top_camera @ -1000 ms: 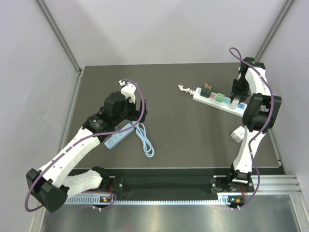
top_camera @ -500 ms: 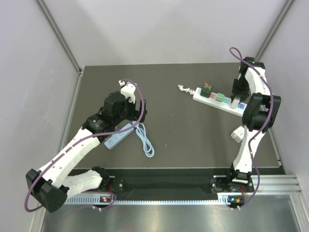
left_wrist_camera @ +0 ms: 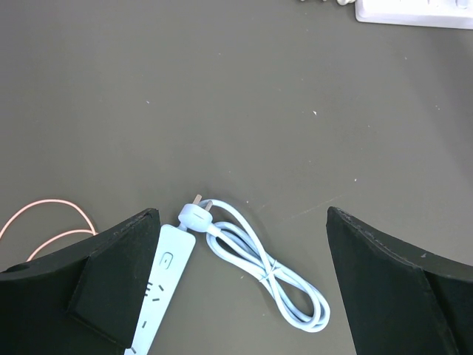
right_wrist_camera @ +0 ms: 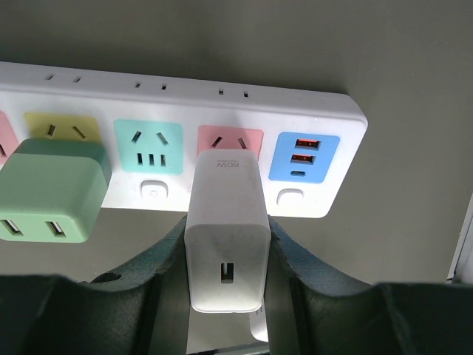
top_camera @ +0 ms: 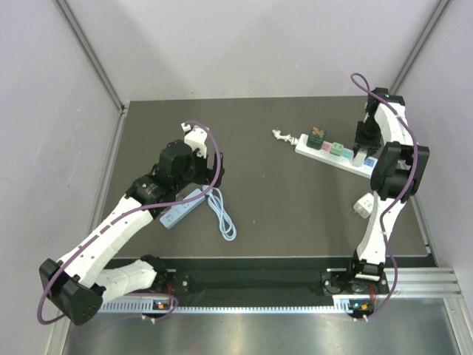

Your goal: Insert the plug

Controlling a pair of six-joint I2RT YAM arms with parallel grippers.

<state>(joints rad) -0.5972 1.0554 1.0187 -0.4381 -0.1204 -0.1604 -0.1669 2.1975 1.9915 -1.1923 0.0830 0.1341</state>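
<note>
My right gripper (right_wrist_camera: pixel 225 231) is shut on a white charger plug (right_wrist_camera: pixel 225 196), with its dark fingers (right_wrist_camera: pixel 164 255) pressed to both sides. The plug's front end sits over the pink socket (right_wrist_camera: pixel 230 138) of the white power strip (right_wrist_camera: pixel 325 118). Its prongs are hidden, so I cannot tell how deep it sits. In the top view the right gripper (top_camera: pixel 361 150) hangs over the strip's (top_camera: pixel 304 148) right end. My left gripper (left_wrist_camera: pixel 244 255) is open above a light-blue cable (left_wrist_camera: pixel 259 259) at the table's left.
A green adapter (right_wrist_camera: pixel 52 188) fills the strip's yellow socket, beside a free teal socket (right_wrist_camera: pixel 148 144) and a blue USB panel (right_wrist_camera: pixel 307 155). A small light-blue strip (top_camera: pixel 181 208) lies under the left arm. A white adapter (top_camera: pixel 363 205) lies near the right edge.
</note>
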